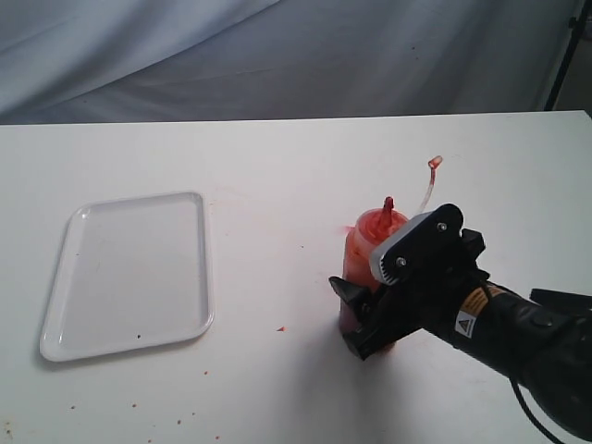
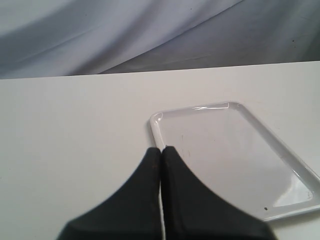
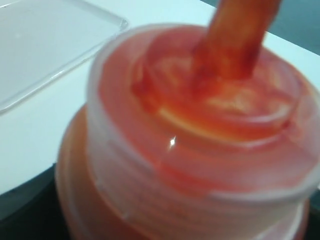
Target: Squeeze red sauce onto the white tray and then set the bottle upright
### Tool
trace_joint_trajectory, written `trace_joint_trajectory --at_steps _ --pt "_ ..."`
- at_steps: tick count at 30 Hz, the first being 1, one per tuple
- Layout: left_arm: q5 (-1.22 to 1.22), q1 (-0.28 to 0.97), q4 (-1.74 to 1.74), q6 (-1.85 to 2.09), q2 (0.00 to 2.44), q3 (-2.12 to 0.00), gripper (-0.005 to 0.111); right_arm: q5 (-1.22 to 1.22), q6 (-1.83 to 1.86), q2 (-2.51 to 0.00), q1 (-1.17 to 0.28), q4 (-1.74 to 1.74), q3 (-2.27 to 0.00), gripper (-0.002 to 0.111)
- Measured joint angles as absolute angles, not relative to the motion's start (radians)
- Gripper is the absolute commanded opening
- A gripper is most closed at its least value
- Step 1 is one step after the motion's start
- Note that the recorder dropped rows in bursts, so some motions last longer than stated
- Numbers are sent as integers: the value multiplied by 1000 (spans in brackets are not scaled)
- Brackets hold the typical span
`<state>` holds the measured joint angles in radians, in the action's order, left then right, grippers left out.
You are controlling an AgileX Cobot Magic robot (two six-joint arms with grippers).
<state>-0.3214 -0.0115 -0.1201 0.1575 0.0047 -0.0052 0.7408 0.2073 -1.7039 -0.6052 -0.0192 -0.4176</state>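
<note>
The right gripper [image 1: 363, 319] has the bottle [image 1: 366, 245] between its jaws, pinching or not I cannot tell; squeeze softly so nothing squirts early.

Item: one small sticker [image 1: 469, 321] on the black wrist housing behind the right gripper [image 1: 359, 319], showing a black warning triangle on white beside an orange-yellow strip, its lettering too small to read; no other text legible.

We've got the right gripper [image 1: 363, 319] around the upright bottle [image 1: 370, 242], well apart from the white tray [image 1: 129, 277].
</note>
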Motion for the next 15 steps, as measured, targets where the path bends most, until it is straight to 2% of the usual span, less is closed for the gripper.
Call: trace_joint_trajectory --at_steps 5,15 --pt "-321 -12 -120 157 5 -5 0 743 207 -1704 -605 -78 -418 1" --pt "-321 -12 -120 157 5 -5 0 735 233 -1664 -605 -104 -418 0"
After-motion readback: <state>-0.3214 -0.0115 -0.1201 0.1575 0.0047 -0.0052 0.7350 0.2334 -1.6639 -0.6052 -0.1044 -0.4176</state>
